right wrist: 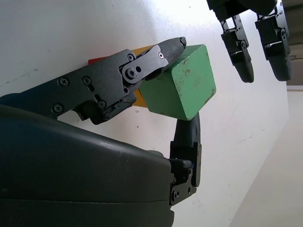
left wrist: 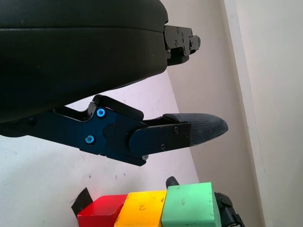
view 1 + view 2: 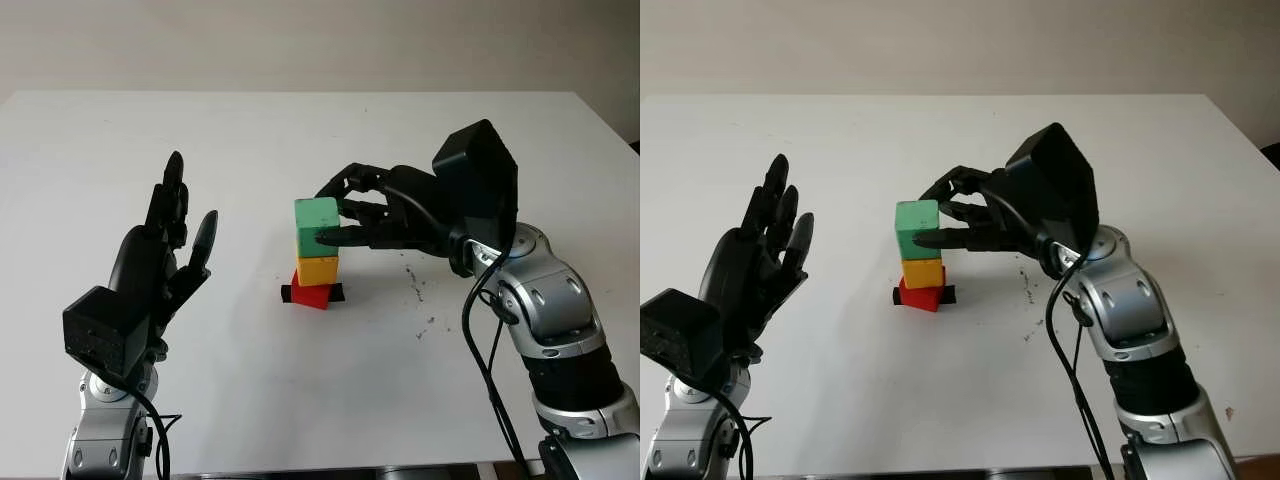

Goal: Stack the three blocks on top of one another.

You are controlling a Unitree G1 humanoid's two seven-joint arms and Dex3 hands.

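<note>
Near the middle of the white table (image 3: 300,400), well away from every edge, stands a tower of three blocks: a red block (image 3: 311,291) at the base, a yellow block (image 3: 318,268) on top of it, and a green block (image 3: 317,228) at the summit. The red block sits on a short strip of black tape (image 3: 337,293) stuck to the tabletop, whose ends show on either side of it. The right hand (image 3: 375,215) reaches in from the table's right side and grips the green block; in the right wrist view one finger (image 1: 156,59) presses an upper edge of the block (image 1: 182,82) while another (image 1: 189,137) bears against the opposite face, so the block is pinched between them. Two of the left hand's fingertips (image 1: 241,52) hang apart from the block without touching it. The green block sits on the yellow one roughly square, its faces close to flush with those below. The left hand (image 3: 165,250) is held up above the table's left part, well apart from the tower, open and holding nothing, its palm turned toward the blocks. A few small dark marks (image 3: 415,285) dot the tabletop just right of the tower, beneath the right forearm.
</note>
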